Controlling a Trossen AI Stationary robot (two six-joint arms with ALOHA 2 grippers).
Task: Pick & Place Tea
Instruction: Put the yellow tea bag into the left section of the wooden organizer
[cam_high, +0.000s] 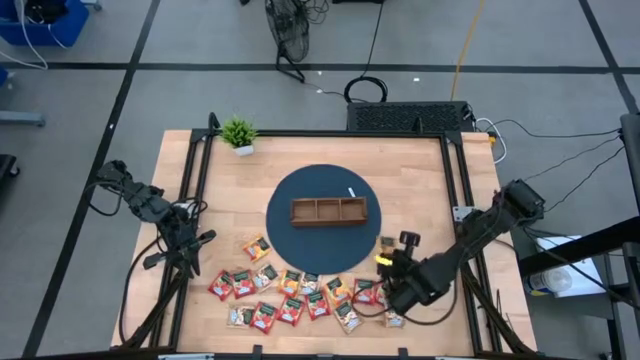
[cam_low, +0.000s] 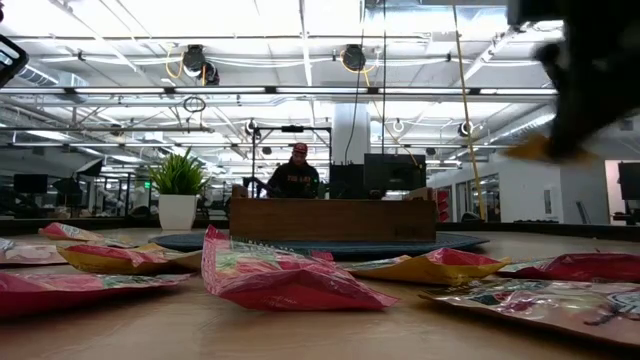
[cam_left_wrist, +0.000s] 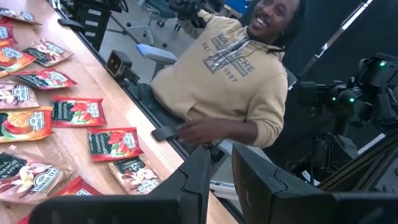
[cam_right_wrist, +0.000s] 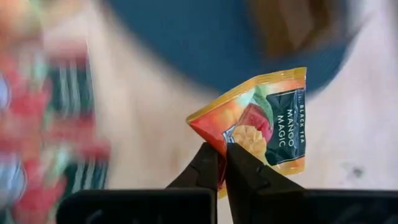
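While the counter (cam_high: 420, 170) still carries most sachets, one is lifted.
Wooden tray (cam_high: 329, 211) sits mid-frame on the blue mat (cam_high: 300, 185), open counter between; right gripper (cam_right_wrist: 224, 163) pinches a mango tea sachet (cam_right_wrist: 268, 124) by its corner, presumably for carrying there; left gripper (cam_left_wrist: 219, 169), narrowly parted, waits lower left.

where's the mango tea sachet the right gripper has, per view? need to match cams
High view: orange mango sachet at the right gripper, at the upper right end of the sachet rows beside the blue mat's lower right edge.
Low view: likely the blurred orange bit at upper right, under the dark arm.
Left wrist view: not in it.
Right wrist view: centre, pinched by a corner.
Shared landmark: the wooden tray on the blue mat, also in the low view.
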